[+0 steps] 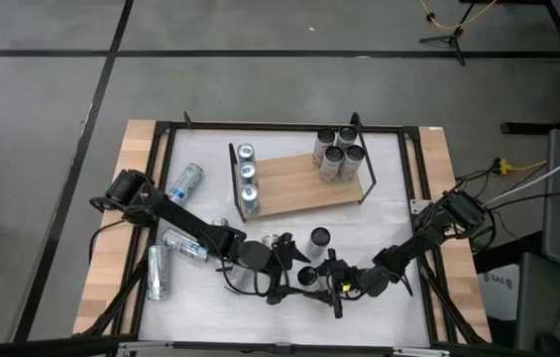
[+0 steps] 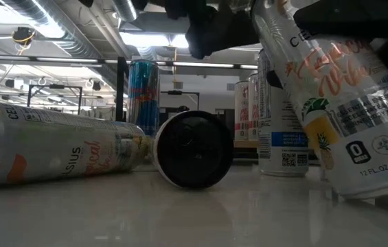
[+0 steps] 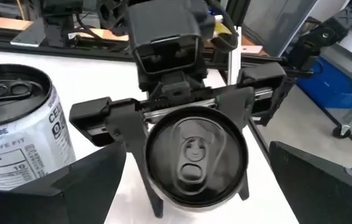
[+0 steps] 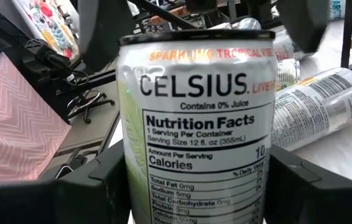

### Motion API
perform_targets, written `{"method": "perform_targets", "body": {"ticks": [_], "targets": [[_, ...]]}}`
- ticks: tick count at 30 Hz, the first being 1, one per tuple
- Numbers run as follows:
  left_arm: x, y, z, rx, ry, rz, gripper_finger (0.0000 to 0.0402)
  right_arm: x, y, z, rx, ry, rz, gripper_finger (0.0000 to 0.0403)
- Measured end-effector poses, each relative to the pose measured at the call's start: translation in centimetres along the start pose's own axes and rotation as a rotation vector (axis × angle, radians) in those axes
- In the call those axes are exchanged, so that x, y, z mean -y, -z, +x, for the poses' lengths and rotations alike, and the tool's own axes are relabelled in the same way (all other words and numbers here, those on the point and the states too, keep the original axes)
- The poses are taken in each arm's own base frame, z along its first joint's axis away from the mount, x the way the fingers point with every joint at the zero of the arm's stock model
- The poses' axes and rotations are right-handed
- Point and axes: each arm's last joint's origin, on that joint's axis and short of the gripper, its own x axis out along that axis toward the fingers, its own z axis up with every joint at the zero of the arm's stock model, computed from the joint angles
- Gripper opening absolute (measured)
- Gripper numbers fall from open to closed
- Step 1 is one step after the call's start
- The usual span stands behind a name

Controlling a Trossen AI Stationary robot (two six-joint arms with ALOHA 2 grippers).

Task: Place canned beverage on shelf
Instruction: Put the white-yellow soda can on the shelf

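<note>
Left wrist view: right tool (image 3: 195, 168) clamps can (image 3: 194, 158); left tool gapes.

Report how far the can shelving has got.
Done: several cans already stand on the shelf, in two groups. In hand: the right hand grips a Celsius can near the table's front; the left hand is open beside it. Left: loose cans lie on the table.
</note>
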Motion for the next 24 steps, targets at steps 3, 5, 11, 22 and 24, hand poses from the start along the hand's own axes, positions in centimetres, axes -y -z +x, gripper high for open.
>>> {"method": "perform_targets", "body": {"ticks": [3,5,11,22,24], "targets": [[0.0,0.0,0.0,0.005,0.001,-0.001,0.0388,-0.4,-0.2,0.3,0.007,-0.004,-0.038,0.0248],[0.0,0.0,0.0,0.005,0.001,-0.001,0.0388,-0.8,-0.5,0.7,0.008,-0.005,-0.077,0.0248],[0.1,0.0,0.0,-0.004,0.045,-0.002,0.0388,-1.5,-1.3,1.8,0.008,0.01,-0.116,0.0248],[0.5,0.1,-0.1,-0.015,0.069,0.002,0.0388,-1.7,-1.5,2.0,0.014,0.006,-0.075,0.0248],[0.5,0.1,-0.1,-0.015,0.069,0.003,0.0388,-1.7,-1.5,2.0,0.013,0.005,-0.074,0.0248]]}}
